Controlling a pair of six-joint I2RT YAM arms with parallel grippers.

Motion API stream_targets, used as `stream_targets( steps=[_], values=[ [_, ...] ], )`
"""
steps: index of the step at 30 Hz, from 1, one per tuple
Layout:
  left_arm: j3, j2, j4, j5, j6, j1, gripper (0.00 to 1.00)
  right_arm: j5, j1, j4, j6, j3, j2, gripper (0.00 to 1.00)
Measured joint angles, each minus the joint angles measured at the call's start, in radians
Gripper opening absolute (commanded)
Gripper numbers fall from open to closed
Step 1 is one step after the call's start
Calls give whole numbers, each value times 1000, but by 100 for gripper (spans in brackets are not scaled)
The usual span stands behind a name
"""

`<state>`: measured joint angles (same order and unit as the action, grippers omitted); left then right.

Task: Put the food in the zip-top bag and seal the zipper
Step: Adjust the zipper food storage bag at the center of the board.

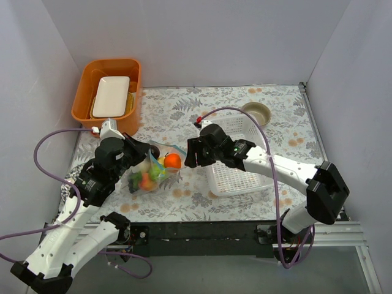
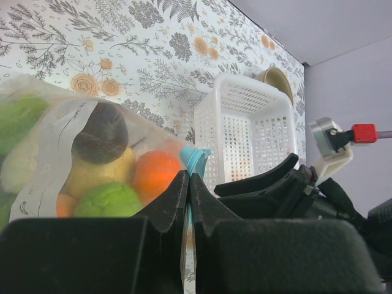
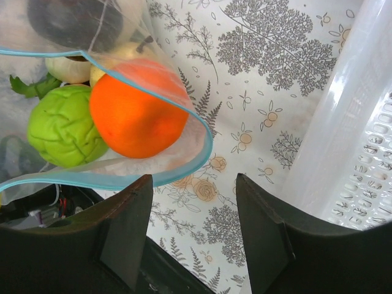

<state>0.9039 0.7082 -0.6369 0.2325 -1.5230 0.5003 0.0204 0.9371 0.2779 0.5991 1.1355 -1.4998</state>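
Left arm's fingers (image 2: 165,208) are clamping the bag (image 2: 55,131) at its teal strip (image 2: 197,160); right arm's fingers (image 3: 122,233) are hanging wide apart beside the orange (image 3: 138,107), gripping nothing.

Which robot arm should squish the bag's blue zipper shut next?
Probably the right: the right gripper is open beside the gaping zipper, while the left gripper is shut on the zip-top bag, holding it.

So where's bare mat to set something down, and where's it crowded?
Bare mat lies between the orange bin and the bowl, beyond the basket; a narrower strip runs along the near edge below the bag. Crowded: the middle, where the left claw and right claw flank the bag.
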Motion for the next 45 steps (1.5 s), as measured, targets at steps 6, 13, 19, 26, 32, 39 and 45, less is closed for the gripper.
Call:
stream_targets(
  steps=[6, 13, 19, 26, 32, 39, 45],
  values=[
    [2, -7, 0, 4, 0, 0, 0, -33, 0, -27, 7, -6, -63, 61],
    [2, -10, 0, 3, 0, 0, 0, -64, 0, -58, 24, -4, -129, 27],
    [1, -11, 4, -14, 1, 0, 0, -57, 0, -55, 19, 0, -116, 1],
    [-42, 6, 85, -120, 18, 0, 0, -58, 0, -34, -3, 30, -23, 1],
    [-34, 89, 157, -288, 54, 0, 0, -64, 0, 9, -41, 166, -18, 1],
    [87, 183, 108, -353, 79, 0, 0, -42, 0, 82, -107, 357, -80, 1],
    [200, 139, 5, -203, 79, 0, 0, -24, -16, 192, -135, 583, -204, 1]
  ],
)
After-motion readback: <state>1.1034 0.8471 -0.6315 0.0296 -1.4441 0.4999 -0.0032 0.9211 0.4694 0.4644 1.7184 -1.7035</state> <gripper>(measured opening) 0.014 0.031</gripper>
